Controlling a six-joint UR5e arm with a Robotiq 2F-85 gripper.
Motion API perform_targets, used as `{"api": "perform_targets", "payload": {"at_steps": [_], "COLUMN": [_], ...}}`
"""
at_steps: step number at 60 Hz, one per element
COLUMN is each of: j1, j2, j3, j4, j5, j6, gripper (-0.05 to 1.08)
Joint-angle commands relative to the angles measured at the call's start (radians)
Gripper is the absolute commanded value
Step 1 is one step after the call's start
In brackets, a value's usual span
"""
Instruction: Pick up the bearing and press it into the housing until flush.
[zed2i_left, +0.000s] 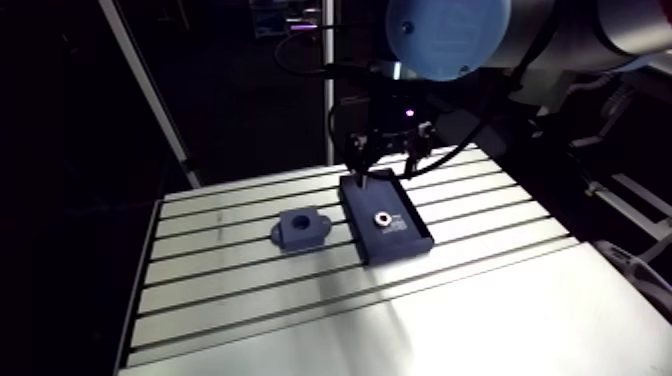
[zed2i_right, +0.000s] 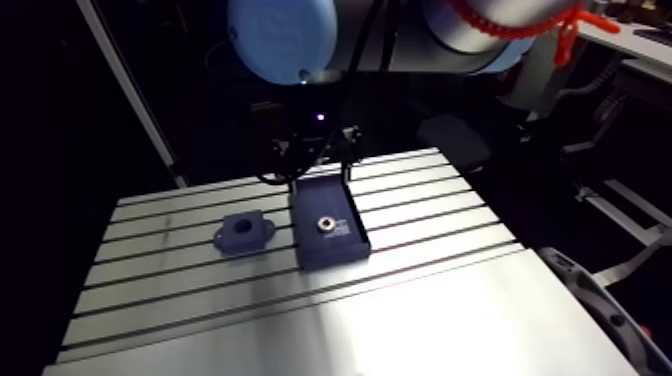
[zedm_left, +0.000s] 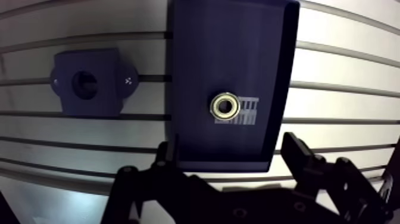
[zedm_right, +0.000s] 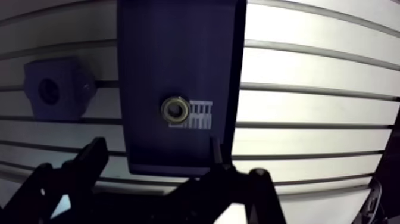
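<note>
You are at the reach-in step: nothing is picked yet. Your pincer (zedm_left: 231, 149) is spread wide and empty, hanging above the end of the tray (zedm_left: 202, 47) nearest the wrist. The bearing (zedm_left: 225, 105) lies flat, bore up, about the middle of the tray floor, at twelve o'clock from the gap between your fingers, with a pale marking (zedm_left: 245, 112) touching it at three o'clock. In the arm view the housing (zed2i_left: 300, 229) sits on the surface (zed2i_left: 480, 300) at nine o'clock from the tray, just beside it but apart, its bore dark and apparently empty. Your next move, as I judge it, is to carry the pincer toward twelve o'clock until the bearing is centred between the fingers, then come straight down and close on the outer ring. The fingers stand about as wide as the tray, so you may need to narrow them first to clear its walls. The bearing is low, so go down close to the floor.
</note>
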Motion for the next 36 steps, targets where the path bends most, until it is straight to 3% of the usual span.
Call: {"api": "perform_targets", "payload": {"at_steps": [1,16,23,36], "j1": [0.0,0.0,0.002,0.0], "j2": [0.026,0.054,0.059,0.06], "j3": [0.001,0.013,0.028,0.041], "j4": [-0.004,-0.036,-0.063,-0.079], "j5": [-0.001,-0.003,-0.025,-0.025], "j6": [0.008,0.009,0.009,0.009], "gripper": [0.22,0.27,0.27,0.27]}}
